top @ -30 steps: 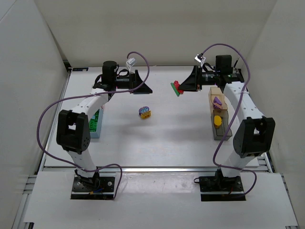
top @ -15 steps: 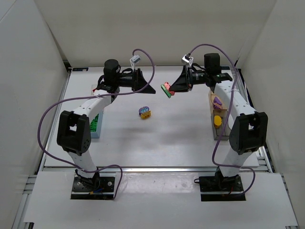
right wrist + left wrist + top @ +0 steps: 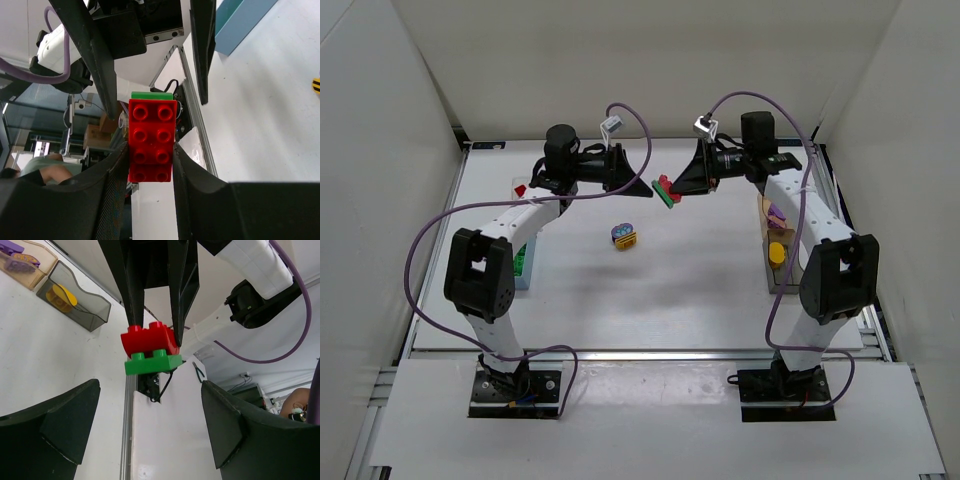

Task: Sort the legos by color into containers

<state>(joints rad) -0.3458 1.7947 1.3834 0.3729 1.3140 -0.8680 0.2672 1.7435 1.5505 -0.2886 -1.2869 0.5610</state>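
Twin white arms, purple cables.
Left arm [image 3: 512, 213] and right arm [image 3: 817, 215]: white rounded shells, boxy black joint housings [image 3: 475, 275], loose purple cable [image 3: 407, 275] each; left gripper [image 3: 638, 188] and right gripper [image 3: 671, 188] are black wedges.

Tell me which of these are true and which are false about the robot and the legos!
1. The right gripper is holding a red-and-green lego stack up in the air. True.
2. The left gripper is squeezing that stack too. False: it is open and not touching the stack.
3. A yellow lego lies in the dark smoky box. True.
4. The purple-and-yellow lego stack sits inside the tan box. False: it sits on the bare table between the two arms.
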